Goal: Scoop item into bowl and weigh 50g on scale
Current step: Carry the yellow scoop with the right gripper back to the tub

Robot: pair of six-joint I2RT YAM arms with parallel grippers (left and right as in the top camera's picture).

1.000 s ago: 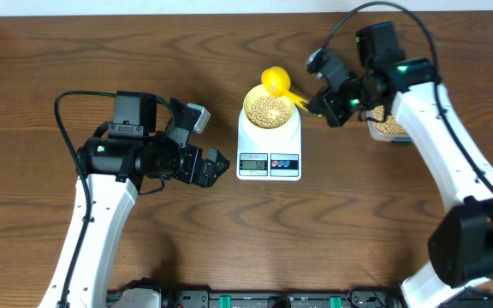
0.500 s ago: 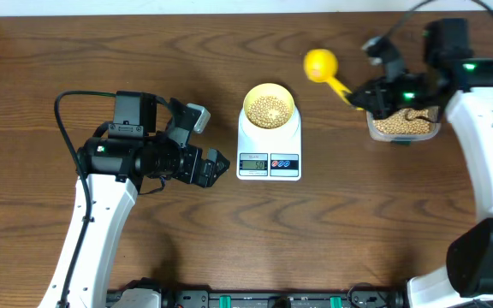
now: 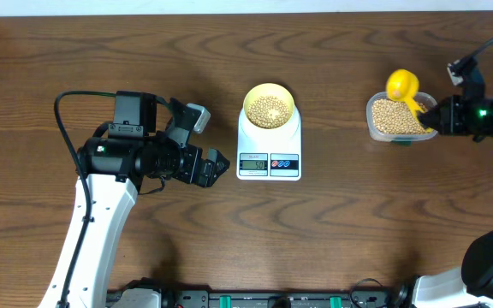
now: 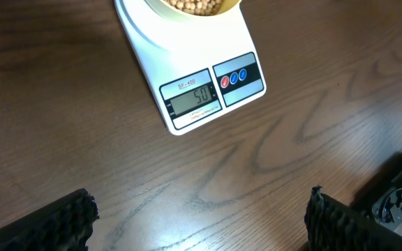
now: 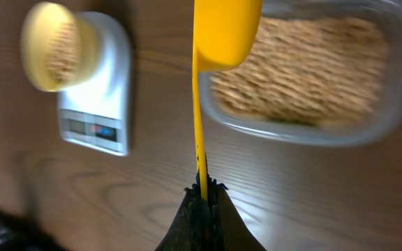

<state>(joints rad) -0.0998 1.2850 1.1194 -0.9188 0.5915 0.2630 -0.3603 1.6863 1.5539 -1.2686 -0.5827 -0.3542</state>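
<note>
Right wrist view shows the right claw clamped tight on the thin handle of a yellow scoop, whose cup is cut off by the top edge and hangs above the left end of a clear tub. That picture is smeared, so the beans in the tub read only as a tan mass. Overhead, the same right claw sits at the far right with most of its arm out of frame, and the scoop lies over the tub's far corner; its cup looks plain yellow there. Well apart to the left, the pale yellow bowl stands on the white scale, filled with beans. The left claw hovers just left of the scale with its jaws spread wide and holding nothing. Only the left wrist view makes the display legible: it reads 50, beside three round buttons. There the bowl is cropped at the top, and both dark fingers sit low over bare table.
</note>
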